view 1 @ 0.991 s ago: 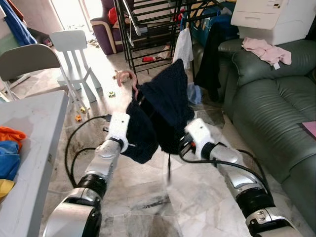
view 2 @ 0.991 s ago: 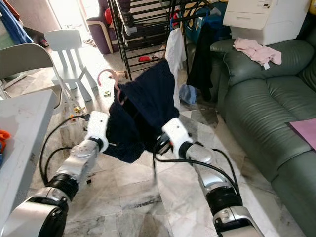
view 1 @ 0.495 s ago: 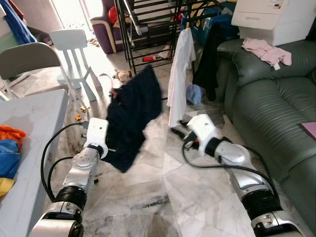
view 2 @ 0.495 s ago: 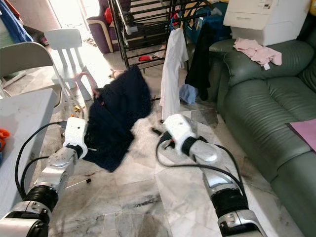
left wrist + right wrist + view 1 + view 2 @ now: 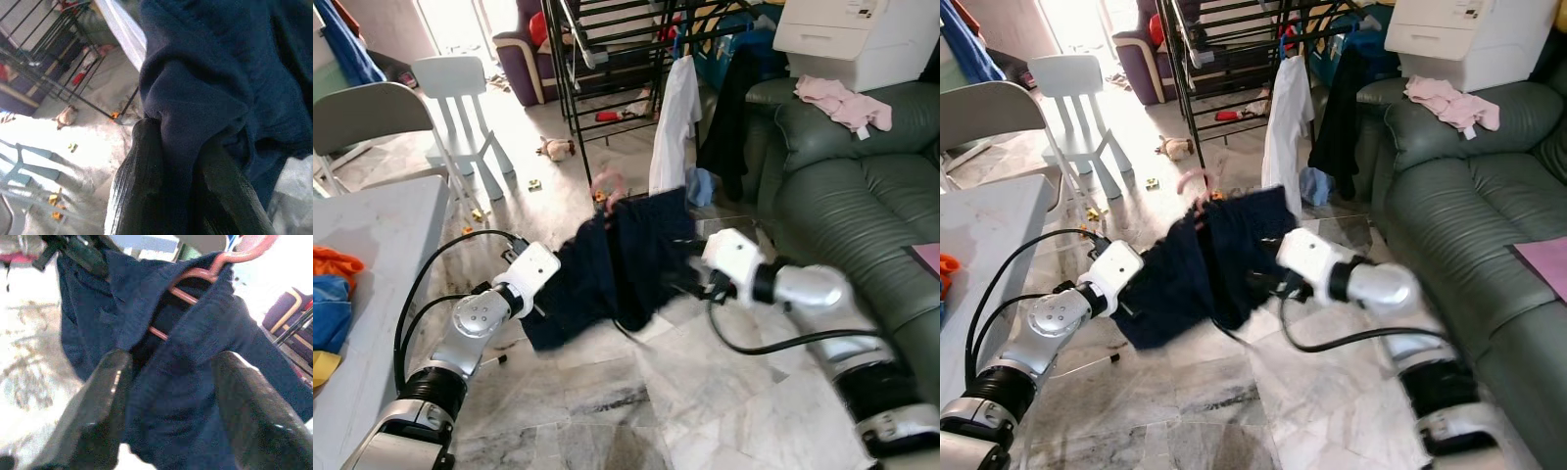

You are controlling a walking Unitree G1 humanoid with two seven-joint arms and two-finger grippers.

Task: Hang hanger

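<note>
Two grippers are at a dark-blue garment (image 5: 617, 259) (on a pink hanger (image 5: 195, 281)): left gripper (image 5: 181, 186) jaws pinch its fabric; right gripper (image 5: 168, 377) jaws, spread wide, straddle it.

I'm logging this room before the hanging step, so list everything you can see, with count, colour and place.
Garment: one, navy, held by the left gripper.
Hanger: one, pink, inside the garment.
Drying rack: one, black, ahead.
Shirt: one, white, hanging on the rack.
Sofa: one, green, on the right.
Cloth: one, pink, on the sofa back.
Chairs: two, white and grey, far left.
Table: one, grey, left.
Left gripper: shut on the garment.
Right gripper: open around the garment.
</note>
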